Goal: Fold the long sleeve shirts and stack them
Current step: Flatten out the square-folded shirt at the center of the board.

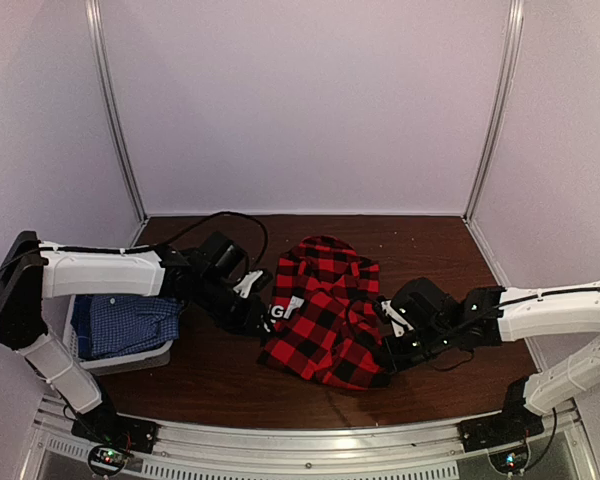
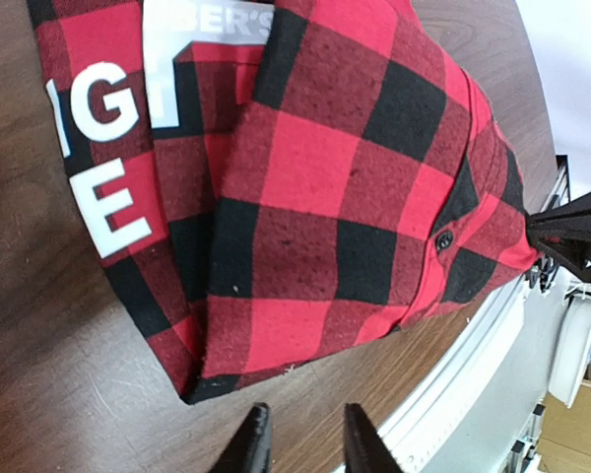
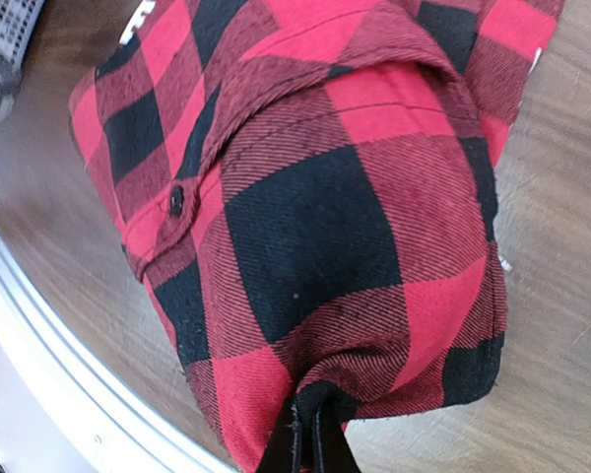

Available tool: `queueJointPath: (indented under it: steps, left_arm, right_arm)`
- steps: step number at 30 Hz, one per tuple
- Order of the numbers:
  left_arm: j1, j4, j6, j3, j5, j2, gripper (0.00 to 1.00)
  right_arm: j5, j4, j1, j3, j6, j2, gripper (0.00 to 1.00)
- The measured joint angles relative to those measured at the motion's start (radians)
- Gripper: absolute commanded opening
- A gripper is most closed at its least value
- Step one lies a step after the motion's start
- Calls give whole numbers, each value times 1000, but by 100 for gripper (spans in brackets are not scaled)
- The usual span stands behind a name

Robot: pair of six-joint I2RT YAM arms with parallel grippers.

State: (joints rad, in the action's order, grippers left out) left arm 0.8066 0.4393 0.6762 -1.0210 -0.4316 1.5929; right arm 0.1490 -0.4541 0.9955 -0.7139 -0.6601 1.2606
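A dark wood worktop [image 1: 230, 385] sits inside pale lilac walls. The red plaid shirt [image 1: 325, 310] lies on it, bunched and partly doubled over, between the two arms.

The right claw [image 3: 310, 439] is clamped on the shirt, its fingers pinched tight on a gathered fold at the edge. The cloth balloons out just ahead of the tips, and a dark button [image 3: 175, 200] shows further ahead and to the left.

The left claw [image 2: 305, 448] holds nothing. Its fingers stand a little apart over bare wood, and the shirt's nearest corner lies just ahead of them without touching. Beyond that corner, ahead and to the left, is a patch of big white lettering [image 2: 108, 148].

The blue check shirt [image 1: 130, 325] is in the pale grey basket [image 1: 120, 362], back along the left arm behind its claw and well apart from the right claw.

The plaid looks like thick flannel: soft, limp and light, and grippy rather than slick. It will likely sag from any single pinch and drag on the wood rather than slide. Its stacked layers could easily be caught together.

The corner ahead of the left claw seems the best hold, taken low at the hem. With the right claw's pinch opposite, the cloth could then be drawn flat between the two.
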Motion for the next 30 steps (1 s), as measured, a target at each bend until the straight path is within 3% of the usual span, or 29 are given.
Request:
queueJointPath:
  steps: [2, 6, 8, 10, 16, 23, 30]
  left_arm:
    - [-1, -1, -1, -1, 6, 0, 40]
    - [-1, 4, -13, -61, 24, 39, 50]
    - [-1, 2, -24, -134, 31, 93, 54]
    - [-1, -5, -40, -198, 39, 149, 57]
    - [-1, -16, -88, -380, 74, 329, 68]
    - [-2, -18, -110, -500, 107, 472, 68]
    - [-2, -27, -106, -571, 107, 548, 63]
  right_arm:
    - [5, -12, 20, 3, 1, -3, 19]
    - [-18, -45, 38, 6, -15, -15, 63]
    - [-56, -68, 34, 6, -29, -26, 76]
    - [-99, -84, 13, 5, -46, -47, 83]
    - [-181, -48, -109, 6, -81, -93, 85]
    - [-193, 58, -229, 101, -89, -74, 85]
    - [-170, 146, -247, 198, -116, -47, 82]
